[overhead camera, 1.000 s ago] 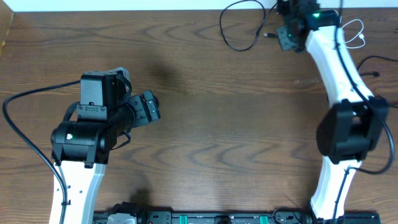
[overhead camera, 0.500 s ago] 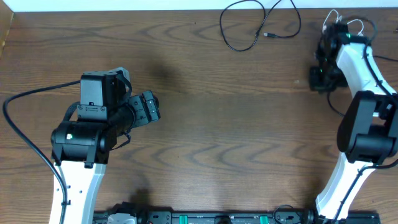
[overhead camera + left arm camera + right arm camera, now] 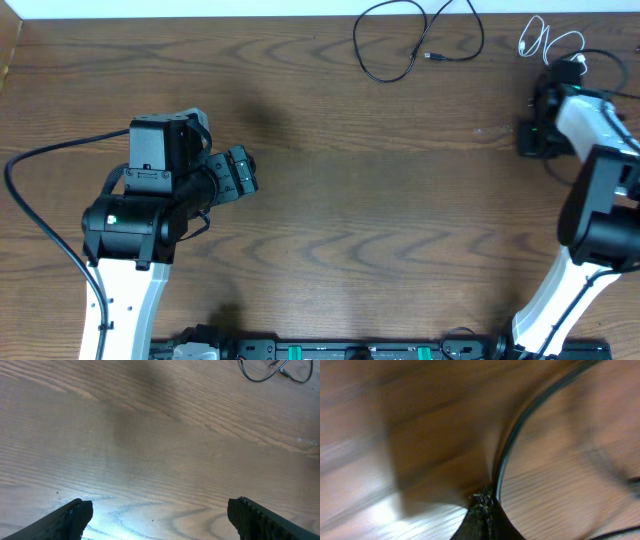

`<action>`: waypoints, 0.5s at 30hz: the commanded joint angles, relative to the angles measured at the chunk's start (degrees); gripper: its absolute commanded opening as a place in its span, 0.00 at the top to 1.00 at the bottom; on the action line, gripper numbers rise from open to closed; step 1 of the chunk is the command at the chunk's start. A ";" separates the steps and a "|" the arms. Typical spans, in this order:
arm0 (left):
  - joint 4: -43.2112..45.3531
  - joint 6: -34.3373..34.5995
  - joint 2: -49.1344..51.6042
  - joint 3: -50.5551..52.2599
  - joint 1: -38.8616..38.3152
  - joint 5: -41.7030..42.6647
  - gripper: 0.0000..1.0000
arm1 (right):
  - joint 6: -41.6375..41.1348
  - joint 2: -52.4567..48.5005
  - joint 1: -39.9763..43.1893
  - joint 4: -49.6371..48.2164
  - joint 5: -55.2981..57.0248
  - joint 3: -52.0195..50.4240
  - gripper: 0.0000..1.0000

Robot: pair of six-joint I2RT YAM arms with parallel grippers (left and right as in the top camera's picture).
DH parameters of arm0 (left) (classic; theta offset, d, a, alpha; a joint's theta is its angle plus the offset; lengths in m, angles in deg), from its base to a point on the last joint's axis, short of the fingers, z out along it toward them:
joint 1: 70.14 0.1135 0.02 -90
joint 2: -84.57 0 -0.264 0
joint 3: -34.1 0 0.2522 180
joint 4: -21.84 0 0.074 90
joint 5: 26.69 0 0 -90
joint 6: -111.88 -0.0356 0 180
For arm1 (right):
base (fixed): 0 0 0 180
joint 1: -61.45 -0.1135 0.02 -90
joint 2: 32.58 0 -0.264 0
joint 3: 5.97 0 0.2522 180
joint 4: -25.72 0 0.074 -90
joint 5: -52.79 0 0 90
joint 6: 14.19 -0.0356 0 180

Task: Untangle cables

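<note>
1. Left jaws stood wide apart, holding nothing; right jaws looked clamped (blurred view) on one black cable [image 3: 520,425].
2. Beyond the right jaws, the white cable [image 3: 540,38] and the other black cable [image 3: 358,45] lay apart, so I judged the untangling mostly done.

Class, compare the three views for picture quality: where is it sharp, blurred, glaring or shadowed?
Overhead: sharp, evenly lit; the looped black cable and white cable are crisp. Left wrist: sharp, white glare on the table near the bottom edge, soft shadow higher up. Right wrist: heavy motion blur smears the wood grain and a nearby black cable.
</note>
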 commanded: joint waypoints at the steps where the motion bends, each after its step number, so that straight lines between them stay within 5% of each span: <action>1: -0.15 -0.48 0.02 -0.57 0.24 -0.37 0.08 | 2.32 -1.38 6.45 -4.50 4.17 -1.92 0.99; 9: -0.15 -0.48 0.02 -0.57 0.24 -0.37 0.08 | 2.34 -1.38 19.67 -16.09 2.12 -1.92 0.99; 15: -0.15 -0.48 0.02 -0.57 0.24 -0.35 0.08 | 4.11 -0.92 27.36 -15.04 4.68 2.08 0.99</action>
